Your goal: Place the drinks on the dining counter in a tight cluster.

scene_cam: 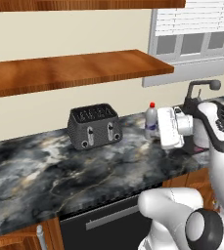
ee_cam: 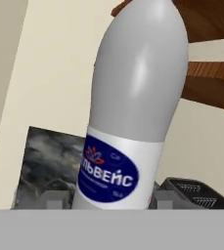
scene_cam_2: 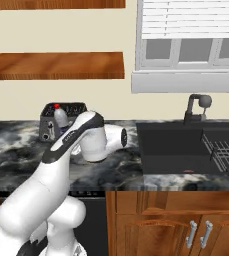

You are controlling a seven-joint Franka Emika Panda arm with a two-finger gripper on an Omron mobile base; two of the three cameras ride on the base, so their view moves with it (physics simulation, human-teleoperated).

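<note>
A small grey bottle with a red cap (scene_cam: pixel 151 122) (scene_cam_2: pixel 60 119) stands upright on the marbled worktop (scene_cam: pixel 45 171), just right of the toaster. My gripper (scene_cam: pixel 155 131) reaches it from the sink side. In the hand view the bottle (ee_cam: pixel 133 107), with its blue oval label, rises between the two fingertips (ee_cam: pixel 55 199), which stand off its sides low on the body; the gripper (ee_cam: pixel 111 200) is open around it. Whether its base still touches the stone I cannot tell. The dining counter is out of view.
A dark toaster (scene_cam: pixel 94 126) (scene_cam_2: pixel 76 109) stands close left of the bottle. Right of it lie a black sink (scene_cam_2: pixel 176 142) with a faucet (scene_cam_2: pixel 196 107) and a dish rack (scene_cam_2: pixel 226 147). Wooden shelves (scene_cam: pixel 74 71) hang overhead.
</note>
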